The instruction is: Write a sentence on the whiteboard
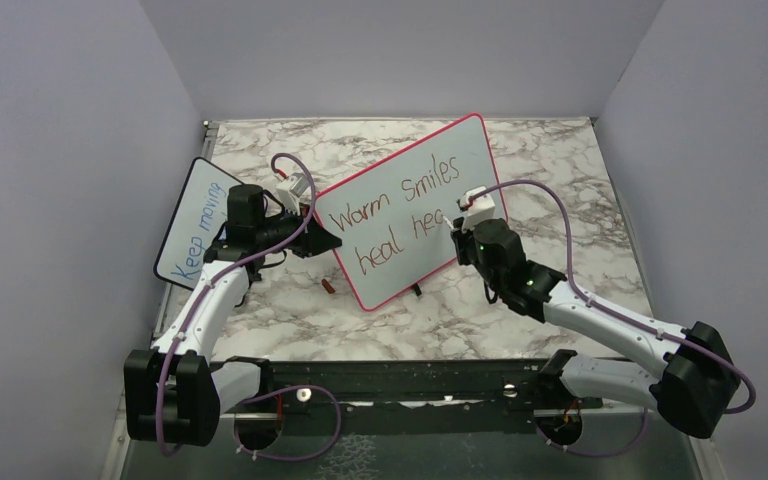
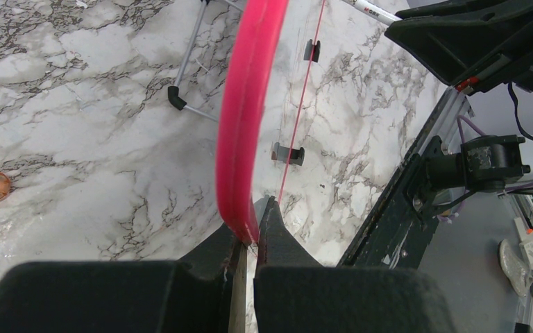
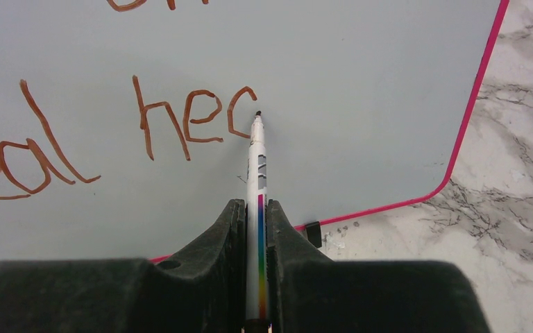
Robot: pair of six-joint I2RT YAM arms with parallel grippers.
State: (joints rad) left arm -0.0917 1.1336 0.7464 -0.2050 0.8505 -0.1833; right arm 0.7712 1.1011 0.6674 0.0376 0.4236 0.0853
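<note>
The whiteboard [image 1: 470, 140] with its pink-red frame stands tilted on the marble table, mid-scene. The sentence [image 1: 390, 205] in red-brown marker reads "Warm Smiles" above "heal hec" [image 3: 187, 118]. My left gripper [image 2: 255, 232] is shut on the board's left frame edge [image 2: 246, 104]; from above it shows at the board's left corner [image 1: 325, 240]. My right gripper [image 3: 255, 208] is shut on a white marker [image 3: 257, 149] with a rainbow stripe. Its tip rests on the board just right of the last "c". From above, the right gripper [image 1: 457, 228] is just right of the end of the second line.
A smaller black-framed board with blue writing "Keep moving" [image 1: 195, 225] stands at the left behind my left arm. The big board's wire stand [image 2: 187, 104] is behind it. A copper-coloured cap [image 1: 329, 286] lies in front of the whiteboard. Grey walls close three sides.
</note>
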